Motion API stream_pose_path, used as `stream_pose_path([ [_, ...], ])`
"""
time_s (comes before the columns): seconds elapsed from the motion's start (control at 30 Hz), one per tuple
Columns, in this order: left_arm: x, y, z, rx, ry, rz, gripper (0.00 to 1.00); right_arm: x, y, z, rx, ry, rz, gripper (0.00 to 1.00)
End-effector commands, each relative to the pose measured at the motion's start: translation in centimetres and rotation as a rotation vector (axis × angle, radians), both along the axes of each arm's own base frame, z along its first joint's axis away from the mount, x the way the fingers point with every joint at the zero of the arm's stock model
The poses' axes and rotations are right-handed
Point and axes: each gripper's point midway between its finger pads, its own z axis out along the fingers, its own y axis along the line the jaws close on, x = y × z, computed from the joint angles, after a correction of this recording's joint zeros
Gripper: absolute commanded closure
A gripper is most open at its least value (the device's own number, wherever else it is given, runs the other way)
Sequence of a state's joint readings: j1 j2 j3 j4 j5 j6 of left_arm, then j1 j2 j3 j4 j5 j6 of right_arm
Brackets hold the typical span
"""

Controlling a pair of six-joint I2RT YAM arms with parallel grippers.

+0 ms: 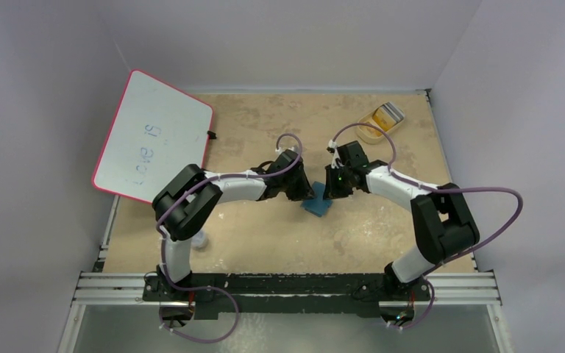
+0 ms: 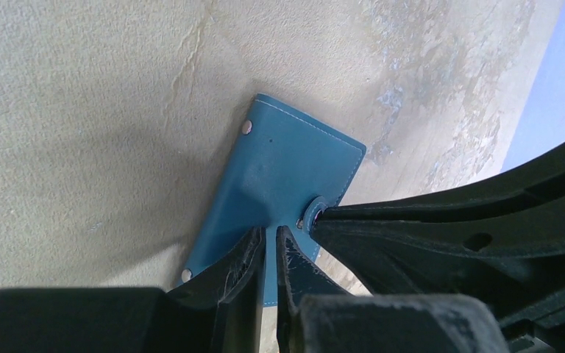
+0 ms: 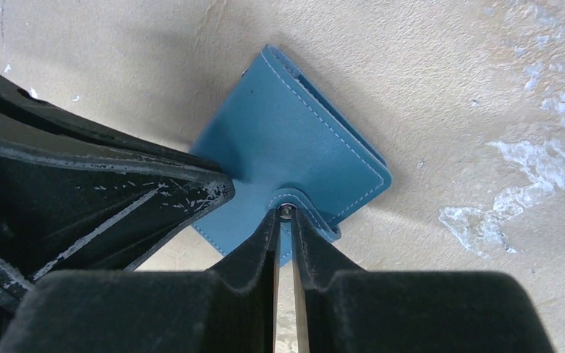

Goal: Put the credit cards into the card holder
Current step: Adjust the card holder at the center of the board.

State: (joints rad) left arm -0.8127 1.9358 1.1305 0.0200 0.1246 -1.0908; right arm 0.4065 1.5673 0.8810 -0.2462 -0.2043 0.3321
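Observation:
The card holder (image 1: 316, 204), a closed teal-blue wallet, lies flat mid-table between both arms. My left gripper (image 1: 303, 193) comes in from the left. In the left wrist view its jaws (image 2: 270, 229) are almost together, over the smooth, flat cover of the card holder. My right gripper (image 1: 329, 193) comes in from the right. In the right wrist view its tips (image 3: 285, 213) are shut on the snap tab at the edge of the card holder (image 3: 287, 140). The credit cards (image 1: 387, 114), orange-yellow and grey, lie in a tray at the back right.
A beige oval tray (image 1: 368, 132) holds the cards near the back right corner. A pink-rimmed whiteboard (image 1: 154, 136) leans at the back left. A small white object (image 1: 200, 240) sits by the left arm's elbow. Grey walls enclose the table.

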Motion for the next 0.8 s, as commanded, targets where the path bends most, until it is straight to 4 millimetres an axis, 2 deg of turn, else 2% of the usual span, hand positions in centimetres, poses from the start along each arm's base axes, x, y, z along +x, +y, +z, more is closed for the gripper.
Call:
stream_pose_path([
  [0.0,0.4,0.3,-0.9,0.017,-0.008,0.025,0.91,0.2,0.8,-0.2,0.036,-0.004,0.027,0.89],
  [0.53,0.6,0.5,-1.7,0.041,-0.009,0.032,0.91,-1.3,1.9,0.1,0.103,0.031,0.125,0.89],
  [0.7,0.7,0.6,-1.8,0.047,-0.010,0.032,0.91,-1.5,1.7,-0.2,0.095,0.046,0.125,0.89],
  [0.77,0.6,0.6,-1.8,0.051,-0.010,0.031,0.91,-1.4,1.6,0.5,0.093,0.035,0.108,0.89],
])
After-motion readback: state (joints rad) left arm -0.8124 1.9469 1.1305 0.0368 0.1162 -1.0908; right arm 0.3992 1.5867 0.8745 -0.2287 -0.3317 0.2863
